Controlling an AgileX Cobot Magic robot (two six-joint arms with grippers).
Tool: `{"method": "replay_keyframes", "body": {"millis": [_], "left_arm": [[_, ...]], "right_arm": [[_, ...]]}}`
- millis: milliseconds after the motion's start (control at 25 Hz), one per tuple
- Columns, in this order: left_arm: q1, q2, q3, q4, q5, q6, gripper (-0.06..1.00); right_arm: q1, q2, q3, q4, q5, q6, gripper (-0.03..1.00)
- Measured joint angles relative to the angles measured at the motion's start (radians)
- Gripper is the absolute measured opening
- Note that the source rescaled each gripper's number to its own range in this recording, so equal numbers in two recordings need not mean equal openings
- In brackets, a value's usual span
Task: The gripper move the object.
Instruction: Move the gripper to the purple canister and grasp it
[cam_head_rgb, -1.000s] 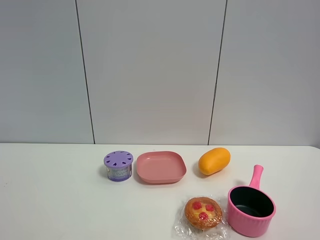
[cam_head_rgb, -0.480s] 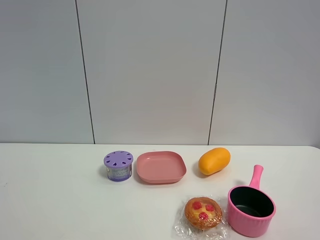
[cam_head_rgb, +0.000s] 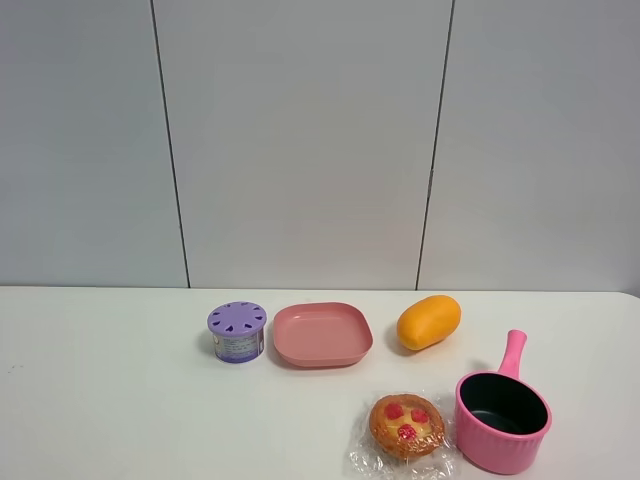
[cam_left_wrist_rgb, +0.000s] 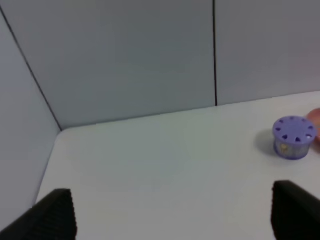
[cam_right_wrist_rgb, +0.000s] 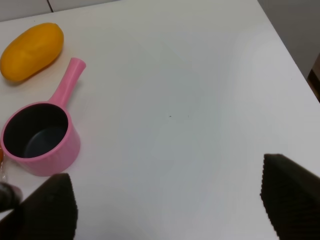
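Canister first: the purple canister (cam_head_rgb: 237, 331) stands upright on the white table (cam_head_rgb: 100, 400), its lavender lid with the ring of dark slots facing up and a label round its side. It sits just beside the left edge of a square pink plate (cam_head_rgb: 321, 334), very close to it; whether the two touch cannot be told. Neither gripper touches it.

On the far side of the plate lies an orange fruit (cam_head_rgb: 428, 321), apart from the plate. Nearer the front edge, a fruit tart in clear wrap (cam_head_rgb: 406, 426) sits just beside a ribbed pink pot (cam_head_rgb: 502, 418), whose handle points back toward the fruit.

The left gripper (cam_left_wrist_rgb: 172, 220) is aimed across the tabletop toward the grey panelled wall (cam_left_wrist_rgb: 125, 55), held at a shallow angle. Its jaws stand wide apart, only the two black fingertips (cam_left_wrist_rgb: 52, 215) showing at the picture's lower corners, with bare table between them. The canister (cam_left_wrist_rgb: 294, 137) lies well ahead of it and off to its right, outside the line between the fingers.

The right gripper (cam_right_wrist_rgb: 167, 210) is pitched down more steeply, looking onto the table near its right-hand edge. Its jaws are likewise spread wide, nothing between the dark fingertips (cam_right_wrist_rgb: 290, 195). The pot (cam_right_wrist_rgb: 40, 137) and the fruit (cam_right_wrist_rgb: 31, 51) lie ahead and to its left, well apart from the fingers.
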Motion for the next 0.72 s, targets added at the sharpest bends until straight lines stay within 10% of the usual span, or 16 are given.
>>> {"method": "replay_keyframes", "body": {"millis": [120, 480, 720], "left_arm": [[0.0, 0.141, -0.086, -0.086, 0.02, 0.098, 0.27], [0.0, 0.551, -0.108, -0.728, 0.001, 0.641, 0.17], [0.0, 0.771, -0.115, -0.941, -0.116, 0.929, 0.17]], "right_arm": [[0.0, 0.0, 0.0, 0.0, 0.0, 0.0, 1.0], [0.0, 0.0, 0.0, 0.0, 0.0, 0.0, 1.0], [0.0, 0.0, 0.0, 0.0, 0.0, 0.0, 1.0]]}}
